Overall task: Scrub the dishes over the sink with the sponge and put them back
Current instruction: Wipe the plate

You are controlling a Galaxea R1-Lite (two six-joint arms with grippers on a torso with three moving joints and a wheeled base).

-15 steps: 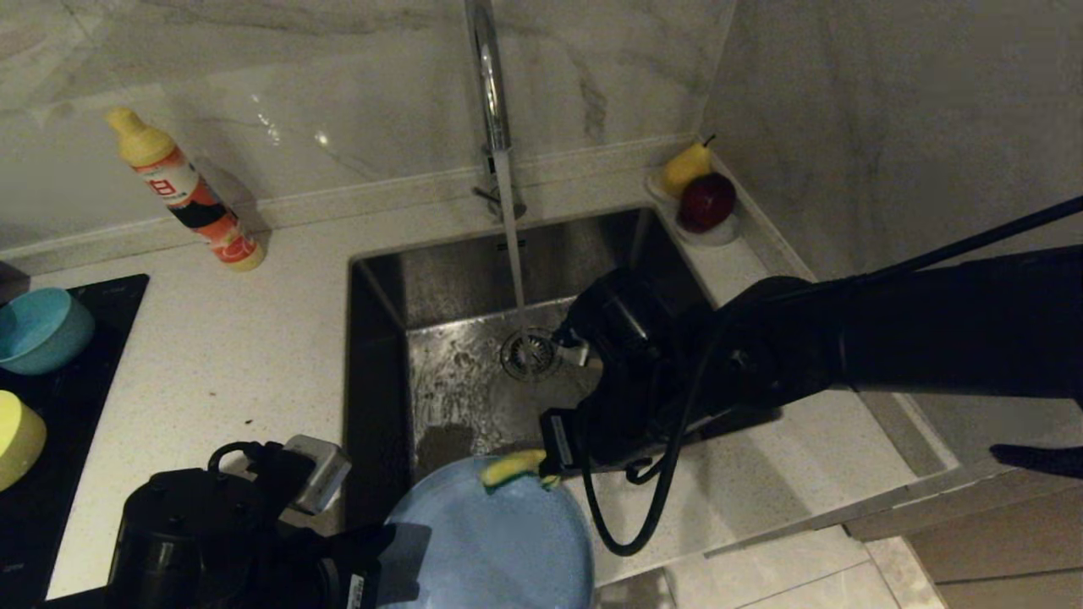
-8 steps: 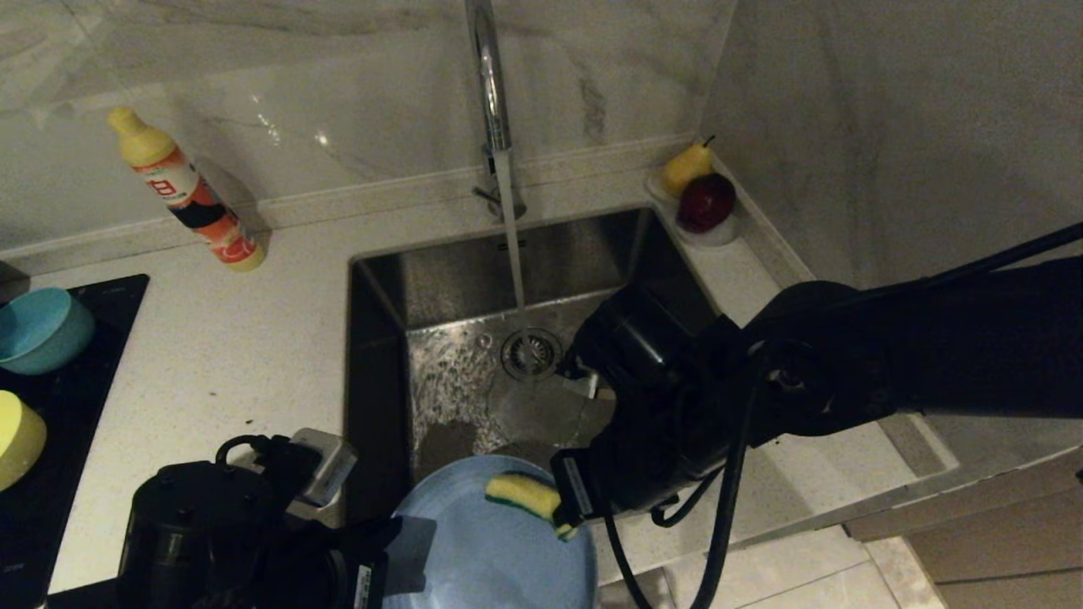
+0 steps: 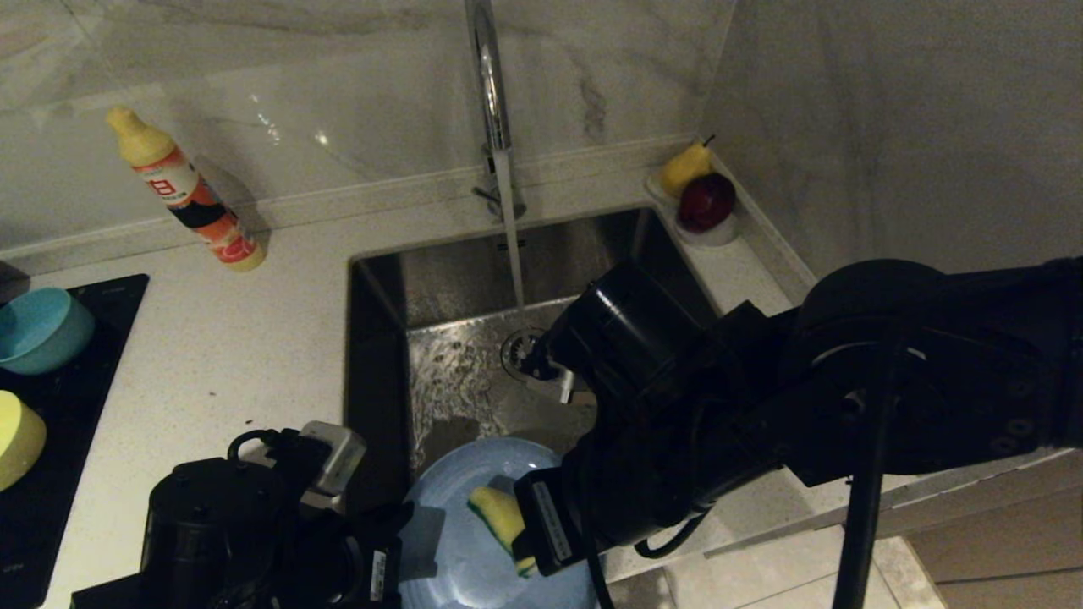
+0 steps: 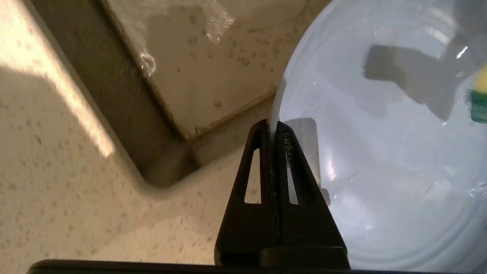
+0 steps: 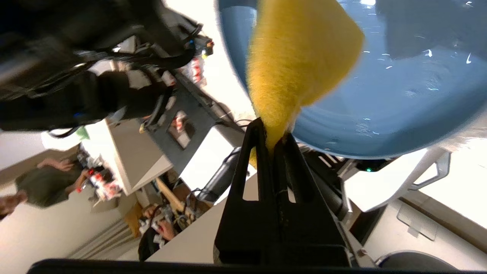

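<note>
My left gripper (image 4: 271, 127) is shut on the rim of the light-blue plate (image 3: 461, 516), holding it over the near edge of the sink (image 3: 372, 338). In the left wrist view the plate (image 4: 380, 152) fills the right side. My right gripper (image 5: 272, 137) is shut on the yellow sponge (image 5: 296, 57), which presses on the plate's wet face (image 5: 399, 95). From the head camera the sponge (image 3: 497, 516) sits near the plate's middle, just left of the right wrist. A teal-blue bowl (image 3: 38, 330) and a pale yellow bowl (image 3: 17, 436) stand at the far left.
Water runs from the chrome tap (image 3: 491, 101) onto the drain strainer (image 3: 520, 351). A detergent bottle (image 3: 182, 190) stands on the counter at the back left. A pear (image 3: 684, 167) and a red fruit (image 3: 706, 201) sit in a dish at the sink's back right corner.
My right gripper has swept the sponge from the plate's far rim down toward its middle. The plate has shifted slightly toward the sink. The right arm has swung nearer to me.
</note>
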